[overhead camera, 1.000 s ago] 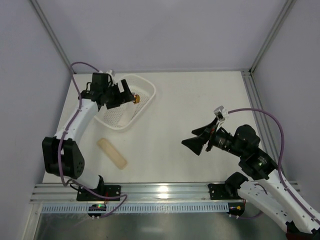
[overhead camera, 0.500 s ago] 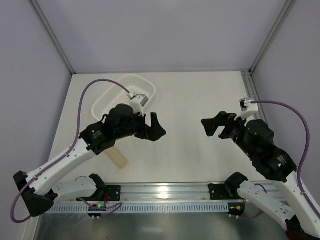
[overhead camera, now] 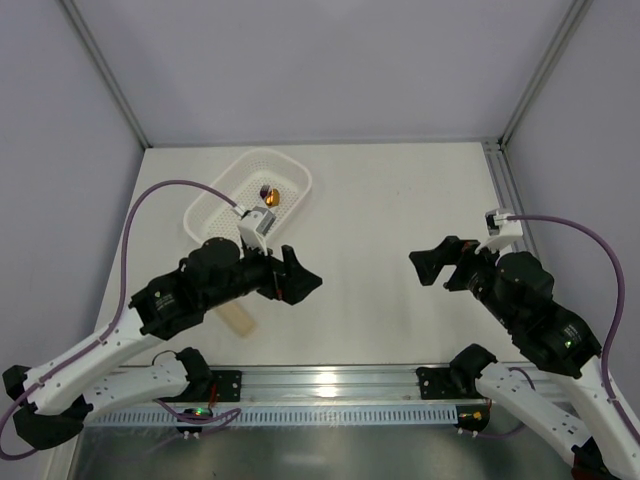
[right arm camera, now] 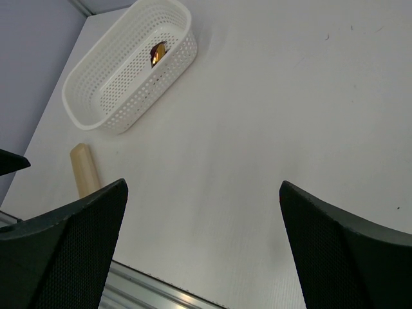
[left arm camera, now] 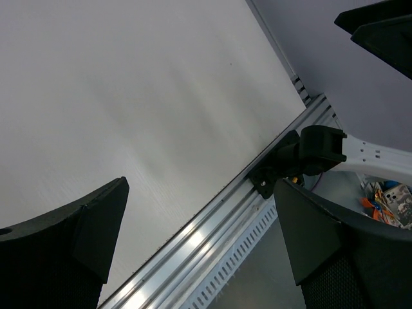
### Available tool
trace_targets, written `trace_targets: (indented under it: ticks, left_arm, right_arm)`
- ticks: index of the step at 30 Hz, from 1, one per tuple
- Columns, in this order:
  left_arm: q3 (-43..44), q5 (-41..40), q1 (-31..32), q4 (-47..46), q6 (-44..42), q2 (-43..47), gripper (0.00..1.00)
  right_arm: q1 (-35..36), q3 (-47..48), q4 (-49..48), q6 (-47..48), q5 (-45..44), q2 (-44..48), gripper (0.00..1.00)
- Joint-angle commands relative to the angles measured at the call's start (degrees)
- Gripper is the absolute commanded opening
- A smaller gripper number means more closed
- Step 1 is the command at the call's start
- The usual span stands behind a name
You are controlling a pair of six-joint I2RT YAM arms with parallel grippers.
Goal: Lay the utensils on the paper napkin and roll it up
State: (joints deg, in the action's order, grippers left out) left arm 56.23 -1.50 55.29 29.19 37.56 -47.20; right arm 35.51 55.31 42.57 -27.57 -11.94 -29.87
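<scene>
Top, left-wrist and right-wrist views. I am holding both arms above the white table (overhead camera: 380, 200) with nothing in either claw: the left gripper (overhead camera: 297, 284) is standing with its jaws spread, only bare tabletop and the front rail (left arm camera: 212, 212) showing between its fingers (left arm camera: 71, 238), and the right gripper (overhead camera: 437, 262) is likewise spread wide over empty table.

A second ago the left gripper was reaching into the white perforated basket (overhead camera: 215, 215) at the far left; half a second ago it was already over mid-table, and now it is sitting slightly nearer the rail, carrying nothing. The right arm has swung a little, then barely shifted.

The beige rolled bundle (right arm camera: 84, 168), which I judge to be the napkin already wrapped, is lying on the table just beside the basket's near end, partly hidden under the left arm in the top view. A small orange-brown object (right arm camera: 156, 53) is resting inside the basket. Whether utensils are inside the roll, I cannot tell.
</scene>
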Motion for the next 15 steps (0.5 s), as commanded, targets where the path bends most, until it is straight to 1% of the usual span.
trace_targets:
  ticks: [1, 15]
  left_arm:
    - [1.43, -0.27, 0.08, -1.59, 0.32, 0.18, 0.99]
    - [2.05, 1.14, 0.08, -1.15, 1.46, 1.32, 0.99]
  right_arm:
    - [0.0, 0.41, 0.24, -0.55, 0.61, 0.25, 1.0]
    - [-0.09, 1.47, 1.91, -0.99, 1.39, 0.6, 1.0]
